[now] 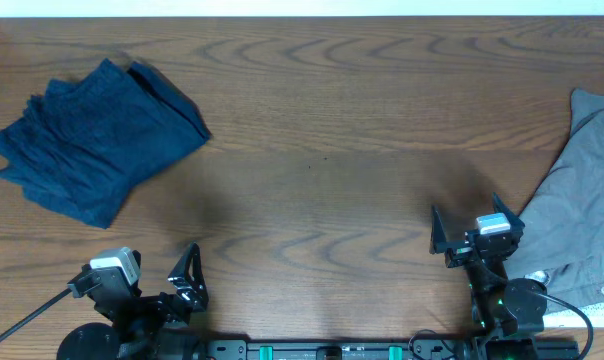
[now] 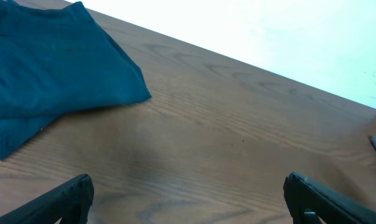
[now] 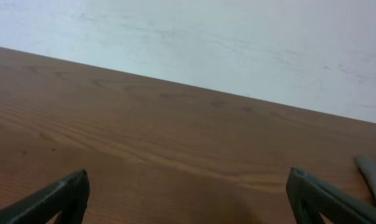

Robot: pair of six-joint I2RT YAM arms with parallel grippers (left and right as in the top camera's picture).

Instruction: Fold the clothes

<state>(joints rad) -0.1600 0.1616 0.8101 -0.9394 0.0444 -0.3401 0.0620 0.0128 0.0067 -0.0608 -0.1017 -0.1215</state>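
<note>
Across the wooden table (image 1: 322, 120), two garments lie at opposite ends. Far left, the navy shorts (image 1: 92, 140) sit as a compact stacked bundle, apparently already folded, ahead of the left gripper (image 2: 188, 186) and to its left. At the right edge, the grey shorts (image 1: 582, 200) lie spread and unfolded, partly out of view, with the long axis running roughly from far side to near side. This piece appears to be the next one to handle. It lies just right of the right gripper (image 3: 188, 180), so the right arm is clearly nearer. Both grippers are raised near the front edge, jaws apart, holding nothing.
</note>
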